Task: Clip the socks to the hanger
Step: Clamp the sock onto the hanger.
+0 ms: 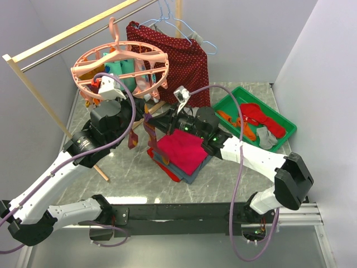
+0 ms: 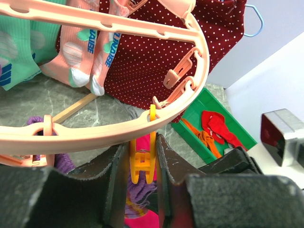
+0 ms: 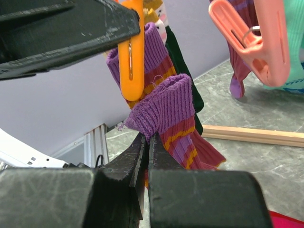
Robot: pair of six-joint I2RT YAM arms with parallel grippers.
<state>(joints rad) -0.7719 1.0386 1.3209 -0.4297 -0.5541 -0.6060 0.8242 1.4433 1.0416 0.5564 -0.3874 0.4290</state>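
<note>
Squeezing orange clip (image 2: 144, 164), lower centre, with left end effector (image 2: 141, 147); pinching purple-striped sock (image 3: 166, 109) tight in right end effector (image 3: 145, 142). Next, probably: seat sock, release clip.

Bright, even light up top, falling from overhead: the grey marbled tabletop (image 1: 131, 170) carries only pale, soft-edged shadows under the arms, with white glare near its front edge. Over to the left wrist view, and the black left fingers (image 2: 114, 185) fill the bottom as dim, blurred masses. The orange plastic clip (image 2: 142, 159) between them is a touch soft, the round pink plastic hanger (image 2: 95, 132) just above them sharper, and the white wall (image 2: 285, 71) right of them nearly washes out. Right wrist now: the black right fingers (image 3: 128, 166) are soft, scratches catching a grey sheen. The purple ribbed sock with orange stripes (image 3: 168, 109) at their tips is crisp, while the pink plastic clip (image 3: 256, 47) up and right blurs.
</note>
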